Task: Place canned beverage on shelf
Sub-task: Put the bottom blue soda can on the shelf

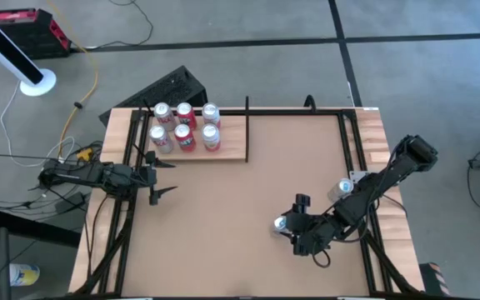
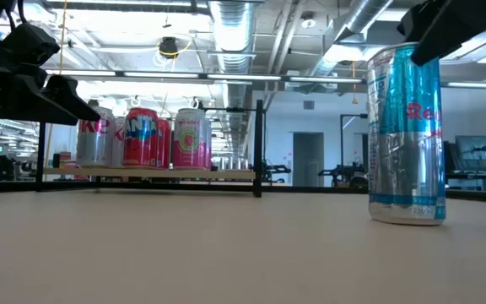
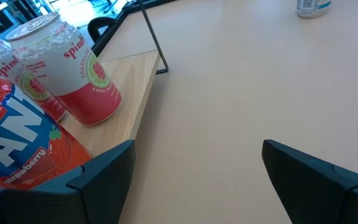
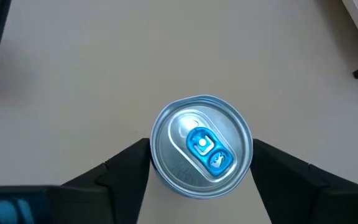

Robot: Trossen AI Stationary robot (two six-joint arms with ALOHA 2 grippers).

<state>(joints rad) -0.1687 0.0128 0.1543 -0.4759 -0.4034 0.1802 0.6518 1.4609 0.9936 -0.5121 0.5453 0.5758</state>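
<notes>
A slim silver-and-blue can (image 1: 282,222) stands upright on the brown tabletop, right of the middle; it also shows in the low view (image 2: 407,135). My right gripper (image 1: 292,232) is over it, pointing down, with its fingers on either side of the can's top (image 4: 202,146). The pale wood shelf (image 1: 227,142) with its thin black upright (image 1: 247,125) lies at the far left and bears several red and white cans (image 1: 183,125). My left gripper (image 1: 161,177) is open and empty just in front of the shelf's near edge (image 3: 143,93). My right gripper has the can between its two fingers (image 4: 126,177), at two opposite sides of its upper end (image 4: 154,155). The fingers come from above, pointing down. The can is upright with its base (image 2: 407,218) on the table.
A second silver can (image 1: 344,189) stands near the table's right rail. Black frame rails run along the table's left, right and far edges. Bare brown board lies between the shelf and the held can.
</notes>
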